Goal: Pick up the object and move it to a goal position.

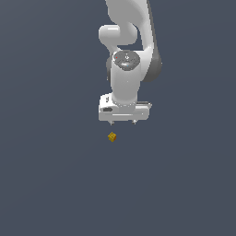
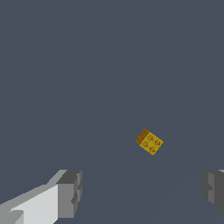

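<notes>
The arm hangs with its wrist pointed straight down in the exterior view, and the gripper (image 1: 122,122) sits at its lower end. The jaws are spread wide: in the wrist view the two grey fingertips (image 2: 70,192) stand far apart, with nothing between them.

The object (image 1: 112,136), a tiny yellow-gold block, rests on the flat dark grey surface (image 1: 50,184). In the exterior view it lies just below the gripper and slightly toward the exterior view's left of the gripper's centre. It is clear of both fingertips and is not touched.

In the wrist view the object (image 2: 149,141) shows a studded face with four small round marks arranged two by two. One darker side face is also visible. The block is turned diagonally to the line joining the two fingertips, so its edges run neither parallel nor square to the jaws. It looks nearly cube-like; a long axis cannot be determined.
</notes>
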Controlling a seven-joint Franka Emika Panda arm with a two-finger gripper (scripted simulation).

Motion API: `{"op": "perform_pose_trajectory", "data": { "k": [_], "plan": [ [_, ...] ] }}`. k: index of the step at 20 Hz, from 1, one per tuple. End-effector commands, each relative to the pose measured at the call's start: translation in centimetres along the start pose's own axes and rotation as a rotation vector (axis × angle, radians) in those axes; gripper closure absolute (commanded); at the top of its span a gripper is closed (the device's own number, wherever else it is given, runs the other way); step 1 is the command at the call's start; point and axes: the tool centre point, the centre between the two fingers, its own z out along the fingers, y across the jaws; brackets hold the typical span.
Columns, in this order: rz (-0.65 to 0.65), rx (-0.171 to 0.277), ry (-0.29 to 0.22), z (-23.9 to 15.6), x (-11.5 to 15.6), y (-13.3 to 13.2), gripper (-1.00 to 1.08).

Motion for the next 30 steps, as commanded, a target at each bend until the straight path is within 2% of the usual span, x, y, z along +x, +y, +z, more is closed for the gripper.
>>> {"op": "perform_pose_trajectory", "data": {
  "k": [1, 10, 19, 30],
  "plan": [
    [0.0, 0.0, 0.0, 0.0, 0.0, 0.0, -0.92],
    [0.048, 0.015, -0.019, -0.1, -0.7, 2.0, -0.92],
    [0.069, 0.015, -0.016, 0.3, -0.7, 2.1, -0.92],
    [0.253, 0.017, -0.001, 3.8, -0.6, 3.0, -0.92]
  ]
}}
